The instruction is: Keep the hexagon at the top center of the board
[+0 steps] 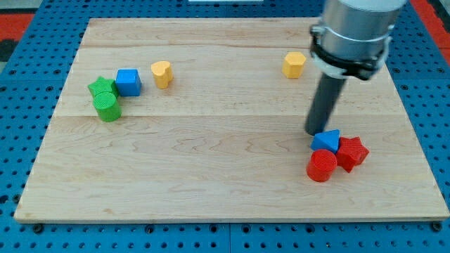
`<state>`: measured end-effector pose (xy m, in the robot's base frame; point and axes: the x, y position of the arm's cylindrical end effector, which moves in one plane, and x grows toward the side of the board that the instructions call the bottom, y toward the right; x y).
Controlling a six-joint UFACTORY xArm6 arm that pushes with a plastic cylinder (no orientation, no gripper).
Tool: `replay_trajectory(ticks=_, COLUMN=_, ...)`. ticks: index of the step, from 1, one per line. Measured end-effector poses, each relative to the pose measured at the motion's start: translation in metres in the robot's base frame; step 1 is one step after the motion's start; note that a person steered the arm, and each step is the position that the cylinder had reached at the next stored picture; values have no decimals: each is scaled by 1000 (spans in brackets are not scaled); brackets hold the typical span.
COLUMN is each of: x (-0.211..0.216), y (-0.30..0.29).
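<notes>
Currently, with no pincer fitted, my tip (316, 131) is moving close to the blue triangle (327, 140), well below the yellow hexagon (294, 65) at the table's (211, 176) upper right, so a misaligned approach risks glancing the hexagon off-edge.

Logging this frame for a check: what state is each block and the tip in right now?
yellow hexagon: upright, alone, right of top center.
yellow heart: alone, near the blue cube.
blue cube: touching the green star.
green star: partly behind the green cylinder.
green cylinder: upright, against the star.
blue triangle: clustered with the red blocks.
red star: beside the triangle.
red cylinder: upright, below the triangle.
my tip: at the triangle's upper left.
</notes>
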<state>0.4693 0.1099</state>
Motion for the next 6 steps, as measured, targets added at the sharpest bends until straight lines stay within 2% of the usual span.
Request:
replay_trajectory(ticks=1, x=-60, y=42)
replay_trajectory(ticks=2, x=-131, y=52)
replay_trajectory(ticks=3, x=-190, y=-10)
replay_trajectory(ticks=4, x=-142, y=-47)
replay_trajectory(ticks=6, x=-257, y=-41)
